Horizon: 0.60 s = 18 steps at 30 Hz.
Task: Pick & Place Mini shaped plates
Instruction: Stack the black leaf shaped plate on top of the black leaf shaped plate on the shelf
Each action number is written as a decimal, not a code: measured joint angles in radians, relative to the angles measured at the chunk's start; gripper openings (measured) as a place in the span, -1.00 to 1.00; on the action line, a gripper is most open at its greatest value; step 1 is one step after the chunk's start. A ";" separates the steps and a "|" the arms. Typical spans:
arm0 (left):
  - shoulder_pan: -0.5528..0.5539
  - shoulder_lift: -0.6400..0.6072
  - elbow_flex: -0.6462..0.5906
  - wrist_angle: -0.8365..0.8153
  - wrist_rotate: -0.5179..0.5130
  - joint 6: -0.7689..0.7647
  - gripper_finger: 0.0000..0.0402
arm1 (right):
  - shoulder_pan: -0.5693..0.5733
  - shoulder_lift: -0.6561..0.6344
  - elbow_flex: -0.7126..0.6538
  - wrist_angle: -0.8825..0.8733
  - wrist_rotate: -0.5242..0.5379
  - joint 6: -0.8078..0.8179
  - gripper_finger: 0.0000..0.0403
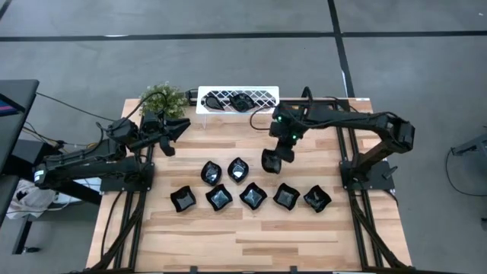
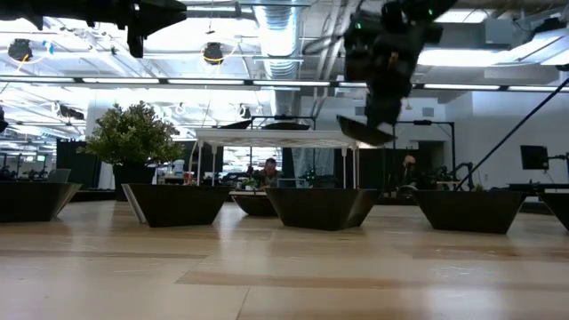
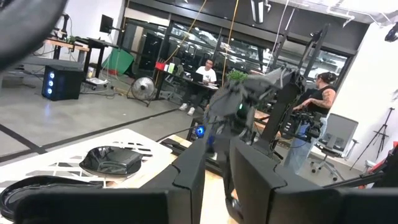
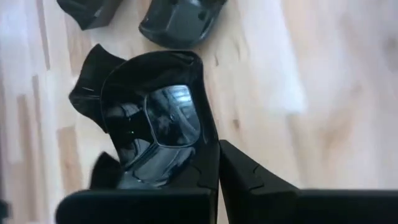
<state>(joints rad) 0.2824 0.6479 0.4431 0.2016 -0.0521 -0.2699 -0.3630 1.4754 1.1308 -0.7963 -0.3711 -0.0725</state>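
The right hand hangs above the wooden bench, forward of the white lattice rack, and grips a black wavy-edged square plate by one rim. In the right wrist view the fingers are closed narrowly on that rim, and the plate extends away from them with its glossy hollow facing the camera. In the low view the held plate is clear of the bench and tilted, one edge lower than the other. Its lower part is cut off in the right wrist view by the hand itself.

Seven more plates rest on the bench. Two sit side by side in a nearer-rack row, and five lie in a row across the bench, set corner-on so each reads as a diamond. Two further dishes lie on the rack, their shapes hard to make out against the lattice.

The left hand waits near the bench's rear left corner beside the small potted plant, pointing toward the rack. The left wrist view shows its fingers set a narrow gap apart, holding nothing. People are seen in the room beyond, seated and standing at desks.
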 joint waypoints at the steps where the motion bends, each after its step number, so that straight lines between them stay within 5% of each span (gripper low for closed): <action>1: 0.000 0.000 0.000 0.000 0.000 0.000 -0.62 | 0.000 0.002 0.032 -0.028 0.020 -0.041 -1.00; 18: 0.000 0.000 0.000 0.001 0.000 0.003 -0.62 | -0.138 0.003 0.418 -0.116 0.198 -0.676 -1.00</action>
<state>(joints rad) 0.2824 0.6479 0.4431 0.2024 -0.0519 -0.2672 -0.5011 1.4780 1.5484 -0.9124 -0.1734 -0.7484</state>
